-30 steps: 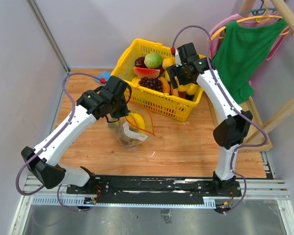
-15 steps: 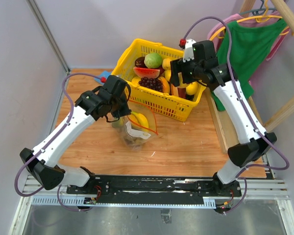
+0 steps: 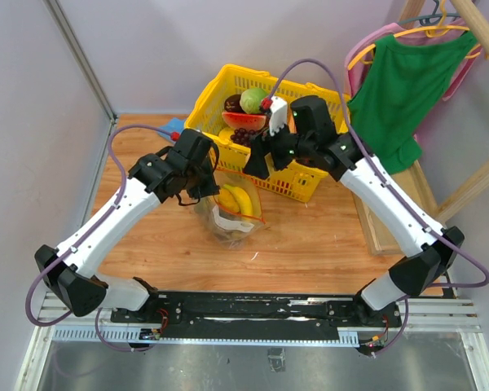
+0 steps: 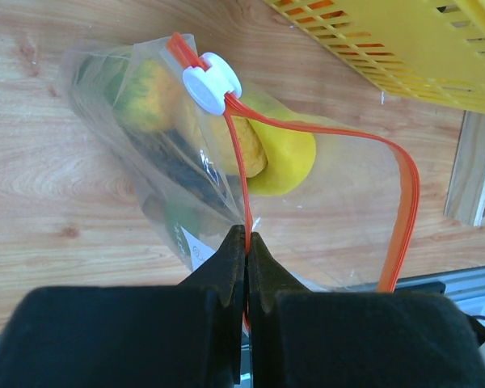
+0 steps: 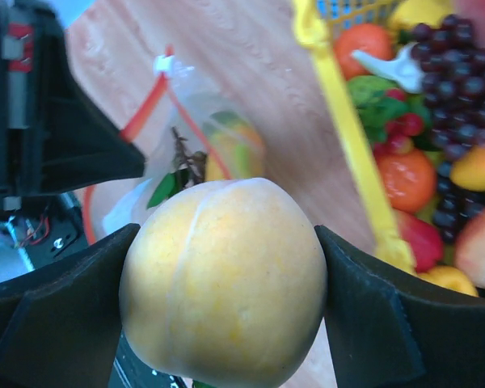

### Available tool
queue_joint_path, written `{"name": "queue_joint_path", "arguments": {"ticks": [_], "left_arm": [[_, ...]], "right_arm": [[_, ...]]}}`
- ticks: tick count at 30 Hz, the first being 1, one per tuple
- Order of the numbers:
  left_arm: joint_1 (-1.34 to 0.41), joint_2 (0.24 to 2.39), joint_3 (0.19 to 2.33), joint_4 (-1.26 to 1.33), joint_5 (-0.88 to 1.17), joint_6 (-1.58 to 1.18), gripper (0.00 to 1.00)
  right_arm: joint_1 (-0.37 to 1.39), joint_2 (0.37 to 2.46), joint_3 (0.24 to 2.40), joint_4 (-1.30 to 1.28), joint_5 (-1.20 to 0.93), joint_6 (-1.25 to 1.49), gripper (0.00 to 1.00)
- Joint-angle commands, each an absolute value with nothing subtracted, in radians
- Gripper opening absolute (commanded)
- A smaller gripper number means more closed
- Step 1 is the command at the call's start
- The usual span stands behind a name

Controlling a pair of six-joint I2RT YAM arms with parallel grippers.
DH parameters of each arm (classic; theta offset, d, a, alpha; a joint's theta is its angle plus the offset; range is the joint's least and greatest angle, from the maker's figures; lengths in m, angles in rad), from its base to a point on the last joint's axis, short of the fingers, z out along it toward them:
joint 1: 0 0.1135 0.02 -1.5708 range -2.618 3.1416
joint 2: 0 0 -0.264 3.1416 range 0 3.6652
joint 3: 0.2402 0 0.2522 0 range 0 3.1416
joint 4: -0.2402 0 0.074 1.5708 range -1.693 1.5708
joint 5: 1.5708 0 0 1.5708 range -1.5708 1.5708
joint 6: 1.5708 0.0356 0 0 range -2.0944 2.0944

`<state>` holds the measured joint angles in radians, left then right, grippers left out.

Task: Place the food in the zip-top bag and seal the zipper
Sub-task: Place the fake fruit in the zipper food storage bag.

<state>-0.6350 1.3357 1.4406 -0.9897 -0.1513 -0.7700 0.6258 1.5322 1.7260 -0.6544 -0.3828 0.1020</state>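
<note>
The clear zip-top bag (image 3: 228, 224) lies on the wooden table, mouth open, with a yellow banana (image 3: 240, 199), a green fruit and brown balls inside. My left gripper (image 3: 202, 189) is shut on the bag's orange-red zipper strip (image 4: 241, 182), below the white slider (image 4: 212, 82); the banana also shows in the left wrist view (image 4: 287, 153). My right gripper (image 3: 257, 163) is shut on a yellow-orange peach-like fruit (image 5: 226, 279). It holds the fruit in the air beside the bag's mouth (image 5: 198, 149), between the bag and the basket.
A yellow basket (image 3: 310, 183) stands behind the bag with a green fruit (image 3: 254, 99), a watermelon slice (image 3: 243, 120), purple grapes (image 5: 444, 56) and other toy food. A green garment (image 3: 407, 90) hangs at the right. A wooden frame (image 3: 383, 232) lies at the table's right edge.
My right arm has swung from over the basket leftward and upward to the bag's mouth, carrying the yellow-orange fruit. My left gripper has kept hold of the zipper strip, barely moving.
</note>
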Motion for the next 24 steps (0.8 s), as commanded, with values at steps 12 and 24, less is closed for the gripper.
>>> {"name": "queue_joint_path", "arguments": {"ticks": [12,24], "left_arm": [[-0.624,1.287,1.394,-0.973,-0.145,-0.783,0.0],[-0.624,1.287,1.391,-0.968,-0.145,-0.784,0.0]], "right_arm": [[0.806,1.538,1.501,-0.428,-0.426,0.113,0.53],[0.823,1.551,1.479,-0.44,-0.406,0.106,0.83]]}}
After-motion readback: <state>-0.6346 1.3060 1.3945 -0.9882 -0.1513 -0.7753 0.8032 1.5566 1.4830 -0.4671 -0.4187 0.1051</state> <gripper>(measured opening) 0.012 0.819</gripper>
